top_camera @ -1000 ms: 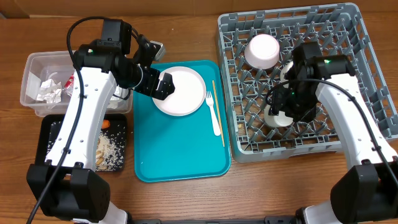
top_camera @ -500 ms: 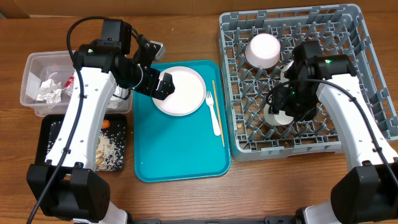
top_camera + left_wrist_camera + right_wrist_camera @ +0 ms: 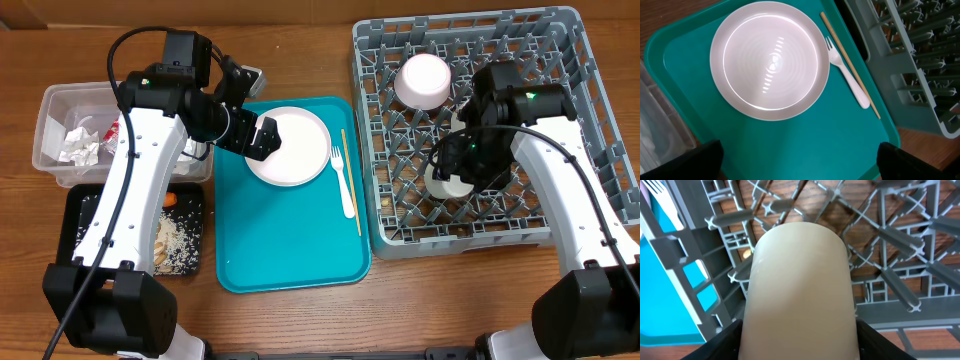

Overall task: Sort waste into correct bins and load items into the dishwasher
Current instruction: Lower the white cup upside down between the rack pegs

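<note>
My right gripper [image 3: 800, 350] is shut on a small white cup [image 3: 800, 280], black fingers [image 3: 720, 345] against both of its sides. It holds the cup among the pegs of the grey dishwasher rack [image 3: 590, 130], near the rack's front left. In the overhead view the cup [image 3: 445, 185] shows under the gripper [image 3: 458, 168]. A pale bowl [image 3: 422, 80] lies upside down at the rack's back. My left gripper [image 3: 262, 137] hangs open over the left rim of the white plate [image 3: 770, 60]. A white fork [image 3: 847, 75] and a thin wooden stick [image 3: 850, 65] lie right of the plate.
Plate, fork and stick rest on a teal tray [image 3: 290, 250]. At the left, a clear tub [image 3: 55, 105] holds crumpled napkins [image 3: 75, 145] and a red wrapper [image 3: 113, 128]. In front of it, a black tray [image 3: 85, 215] holds crumbs [image 3: 180, 245] and a carrot piece [image 3: 170, 200].
The right gripper and the cup have shifted slightly toward the back of the rack. The left arm has not moved.
</note>
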Controlling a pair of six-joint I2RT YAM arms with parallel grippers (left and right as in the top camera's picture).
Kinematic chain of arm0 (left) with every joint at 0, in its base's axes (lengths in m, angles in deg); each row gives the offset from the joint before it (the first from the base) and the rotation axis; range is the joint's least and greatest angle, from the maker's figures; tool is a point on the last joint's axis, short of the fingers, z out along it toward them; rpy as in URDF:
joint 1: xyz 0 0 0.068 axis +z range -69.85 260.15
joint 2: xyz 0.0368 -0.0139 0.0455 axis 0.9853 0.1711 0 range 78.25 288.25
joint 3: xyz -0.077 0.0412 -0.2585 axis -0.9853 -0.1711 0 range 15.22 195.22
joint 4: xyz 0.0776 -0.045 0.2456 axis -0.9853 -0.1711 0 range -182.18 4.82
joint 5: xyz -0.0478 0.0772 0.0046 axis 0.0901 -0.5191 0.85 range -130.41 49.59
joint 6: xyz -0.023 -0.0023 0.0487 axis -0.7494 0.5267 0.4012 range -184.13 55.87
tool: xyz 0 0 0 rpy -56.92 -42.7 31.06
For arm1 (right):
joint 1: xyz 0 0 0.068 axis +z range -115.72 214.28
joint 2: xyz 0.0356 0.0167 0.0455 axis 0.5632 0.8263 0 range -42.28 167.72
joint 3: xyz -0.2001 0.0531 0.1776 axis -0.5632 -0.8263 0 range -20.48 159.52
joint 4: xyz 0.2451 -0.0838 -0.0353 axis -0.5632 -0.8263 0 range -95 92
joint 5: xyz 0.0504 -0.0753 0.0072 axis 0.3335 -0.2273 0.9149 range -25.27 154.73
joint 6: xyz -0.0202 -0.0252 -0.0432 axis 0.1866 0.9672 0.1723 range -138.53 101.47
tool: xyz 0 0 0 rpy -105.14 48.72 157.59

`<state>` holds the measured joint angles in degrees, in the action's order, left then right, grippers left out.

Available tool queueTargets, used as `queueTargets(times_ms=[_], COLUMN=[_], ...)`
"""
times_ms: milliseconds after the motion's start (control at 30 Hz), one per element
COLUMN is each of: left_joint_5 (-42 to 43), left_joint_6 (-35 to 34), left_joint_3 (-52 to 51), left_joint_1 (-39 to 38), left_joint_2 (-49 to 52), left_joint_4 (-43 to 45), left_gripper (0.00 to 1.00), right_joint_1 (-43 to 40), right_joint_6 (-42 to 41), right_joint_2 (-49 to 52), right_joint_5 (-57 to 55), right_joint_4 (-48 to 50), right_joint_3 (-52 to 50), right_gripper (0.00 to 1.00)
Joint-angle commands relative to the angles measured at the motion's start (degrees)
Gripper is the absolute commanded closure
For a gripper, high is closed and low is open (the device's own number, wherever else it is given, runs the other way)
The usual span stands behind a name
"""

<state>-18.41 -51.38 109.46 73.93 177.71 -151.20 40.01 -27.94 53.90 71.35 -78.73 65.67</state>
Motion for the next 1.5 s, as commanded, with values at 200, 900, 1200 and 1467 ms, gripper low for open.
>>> queueTargets(times_ms=[200, 900, 1200, 1467], left_joint_5=[-0.2, -0.2, -0.2, -0.2], left_joint_6=[-0.1, -0.1, -0.1, -0.1], left_joint_3=[0.4, 0.4, 0.4, 0.4], left_joint_1=[0.2, 0.2, 0.2, 0.2], left_joint_2=[0.5, 0.5, 0.5, 0.5], left_joint_4=[0.0, 0.0, 0.0, 0.0], left_gripper=[0.00, 0.00, 0.00, 0.00], right_joint_1=[1.8, 1.8, 1.8, 1.8], right_joint_6=[0.2, 0.2, 0.2, 0.2], right_joint_2=[0.3, 0.5, 0.5, 0.5], right_joint_5=[0.3, 0.3, 0.3, 0.3], right_joint_4=[0.0, 1.4, 1.3, 2.6], right_joint_3=[1.7, -0.7, -0.8, -3.6], right_gripper=[0.95, 0.94, 0.94, 0.94])
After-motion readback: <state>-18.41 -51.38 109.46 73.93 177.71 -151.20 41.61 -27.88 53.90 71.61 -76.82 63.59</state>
